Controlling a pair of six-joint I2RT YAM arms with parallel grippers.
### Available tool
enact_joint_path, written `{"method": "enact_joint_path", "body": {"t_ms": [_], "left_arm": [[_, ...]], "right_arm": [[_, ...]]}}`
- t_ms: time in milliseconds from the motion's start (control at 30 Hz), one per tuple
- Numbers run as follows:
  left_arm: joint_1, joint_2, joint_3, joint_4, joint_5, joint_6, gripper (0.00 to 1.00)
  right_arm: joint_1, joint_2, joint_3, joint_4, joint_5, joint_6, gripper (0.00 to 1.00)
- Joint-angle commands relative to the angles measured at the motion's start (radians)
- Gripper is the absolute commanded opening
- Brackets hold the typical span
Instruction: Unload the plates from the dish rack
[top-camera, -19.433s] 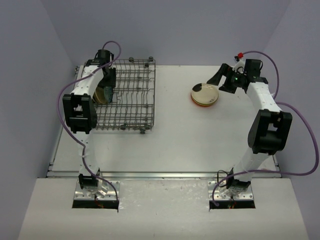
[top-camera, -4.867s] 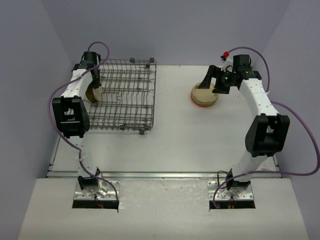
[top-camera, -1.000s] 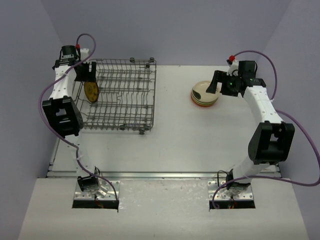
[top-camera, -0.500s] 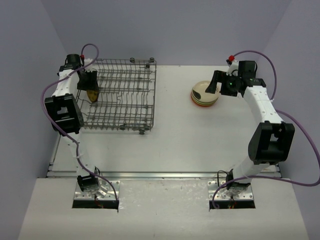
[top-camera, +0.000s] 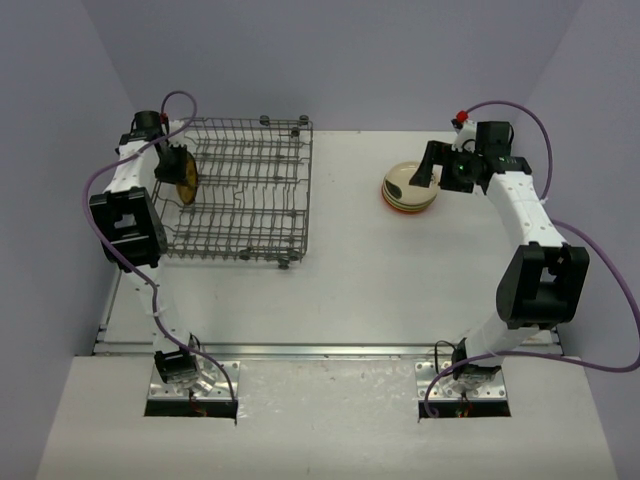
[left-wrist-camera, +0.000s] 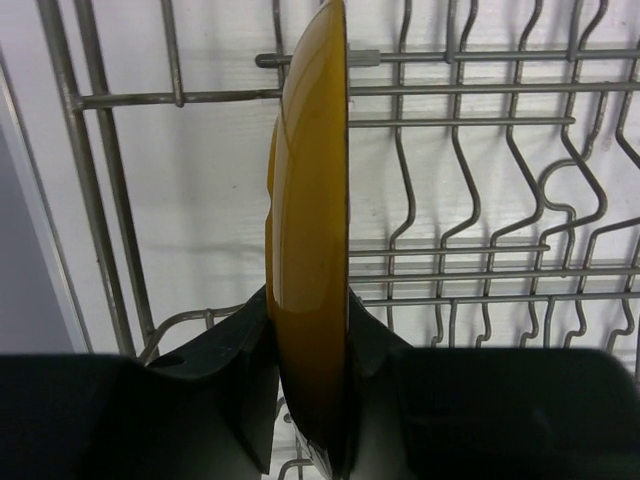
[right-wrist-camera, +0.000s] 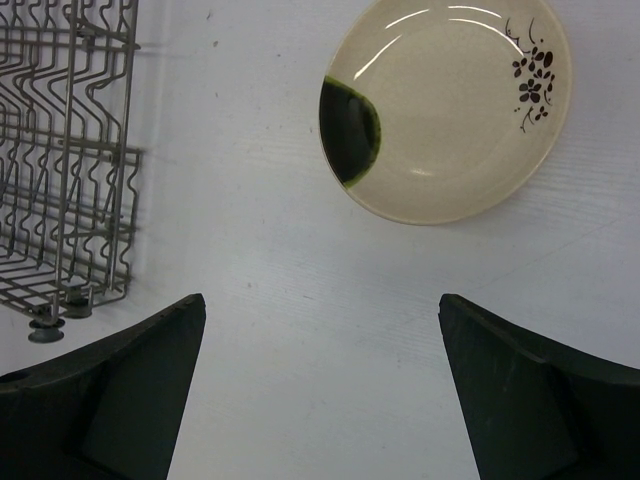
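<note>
My left gripper (top-camera: 178, 165) is shut on a yellow-brown plate (top-camera: 186, 175), held on edge in the left end of the grey wire dish rack (top-camera: 250, 190). In the left wrist view the plate (left-wrist-camera: 310, 220) stands edge-on between my black fingers (left-wrist-camera: 235, 360), among the rack's tines (left-wrist-camera: 470, 200). A stack of plates (top-camera: 408, 187) lies on the table at the right, the top one beige with a dark patch (right-wrist-camera: 450, 105). My right gripper (top-camera: 428, 168) is open and empty, just right of the stack and above the table.
The rack's right end shows in the right wrist view (right-wrist-camera: 70, 150), with a small wheel (right-wrist-camera: 45, 328) at its corner. The white table (top-camera: 380, 280) runs from the rack to the stack. Purple cables loop from both arms.
My left gripper has closed on the yellow-brown plate in the rack's left end and shifted slightly left. The right arm has stayed still by the stack.
</note>
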Motion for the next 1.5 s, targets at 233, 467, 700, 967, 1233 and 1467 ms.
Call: {"method": "enact_joint_path", "body": {"t_ms": [233,467,700,967,1233,1467], "left_arm": [[0.009,-0.188,0.272,-0.036,0.006,-0.066,0.04],[0.009,-0.451,0.053,0.08,0.441,-0.168,0.0],[-0.027,-0.585,-0.288,0.386,1.011,-0.46,0.0],[-0.253,-0.623,-0.437,0.399,1.022,-0.448,0.0],[-0.323,-0.621,-0.495,0.397,1.085,-0.441,0.0],[-0.362,-0.604,-0.499,0.394,1.097,-0.429,0.0]], "right_arm": [[0.012,-0.058,-0.002,0.033,-0.023,0.016,0.99],[0.016,-0.148,-0.104,0.22,-0.324,0.081,0.99],[0.148,-0.222,-0.107,0.384,-0.445,0.137,0.99],[0.348,-0.129,0.047,0.294,-0.338,0.099,0.99],[0.433,0.018,0.193,0.192,-0.256,0.096,0.99],[0.448,0.062,0.218,0.217,-0.304,0.153,0.68]]}}
